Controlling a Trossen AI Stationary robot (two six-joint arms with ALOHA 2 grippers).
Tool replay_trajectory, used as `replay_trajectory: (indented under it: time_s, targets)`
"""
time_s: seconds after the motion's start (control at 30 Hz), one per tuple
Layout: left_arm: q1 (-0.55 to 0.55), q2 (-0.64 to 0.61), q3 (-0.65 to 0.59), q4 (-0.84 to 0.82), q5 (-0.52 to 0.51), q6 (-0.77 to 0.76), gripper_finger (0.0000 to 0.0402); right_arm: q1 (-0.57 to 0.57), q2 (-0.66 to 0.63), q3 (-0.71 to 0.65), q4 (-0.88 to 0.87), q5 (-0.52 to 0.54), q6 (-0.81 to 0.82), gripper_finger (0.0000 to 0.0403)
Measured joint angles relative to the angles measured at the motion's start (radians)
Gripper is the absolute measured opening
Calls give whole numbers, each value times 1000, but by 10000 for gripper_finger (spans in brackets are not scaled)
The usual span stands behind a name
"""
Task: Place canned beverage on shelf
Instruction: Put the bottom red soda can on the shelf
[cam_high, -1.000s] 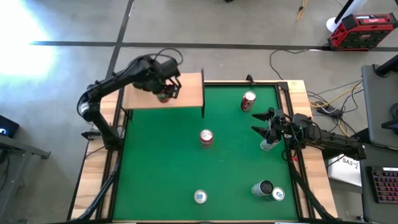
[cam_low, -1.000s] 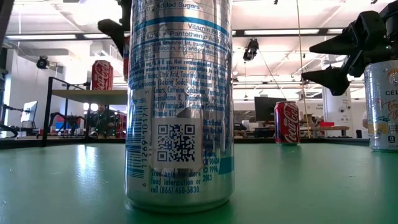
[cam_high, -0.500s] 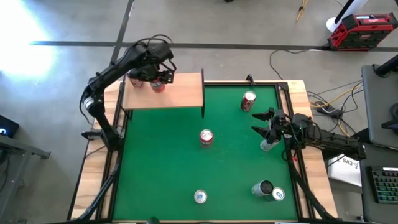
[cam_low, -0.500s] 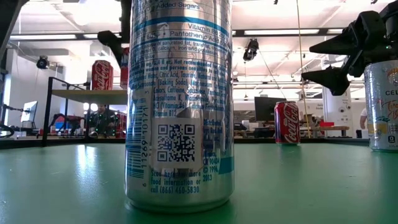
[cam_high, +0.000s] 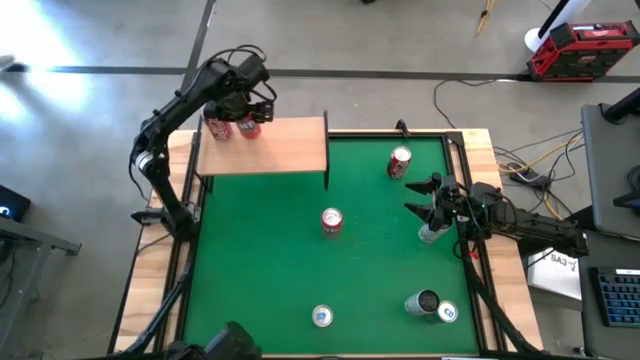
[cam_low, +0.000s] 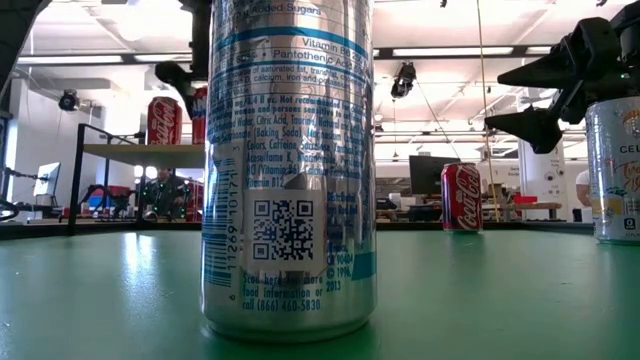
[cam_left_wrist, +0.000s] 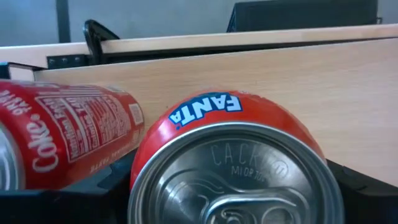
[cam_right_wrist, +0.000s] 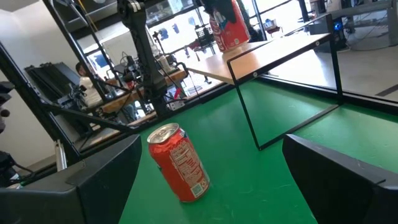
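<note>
Fanta can (cam_left_wrist: 231, 163) sits clamped between the left gripper (cam_high: 249, 118) fingers, at the back left corner of the shelf (cam_high: 290, 150), upright as far as the views show, long axis vertical. Whether its base already touches the board can't be told. Coke can (cam_left_wrist: 59, 137) stands just beside it on the shelf, on the outer side, nearly touching. That's the relation that matters: release has to go straight down and the retreat straight up or away from the Coke can, or the neighbour gets knocked.

Right gripper (cam_high: 432, 205) waits with jaws wide apart over the right side of the green mat (cam_high: 260, 260), just beside a silver can (cam_high: 429, 234), holding nothing. Remaining cans lie on the mat, nearer the right arm; the shelf is on the left arm's side.
</note>
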Motion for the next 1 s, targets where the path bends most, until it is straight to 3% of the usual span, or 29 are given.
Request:
replay_trajectory:
  time_s: [1.0]
  targets:
    - [45, 41, 0, 36, 25, 54, 288, 0, 0, 0, 0, 0, 0, 382]
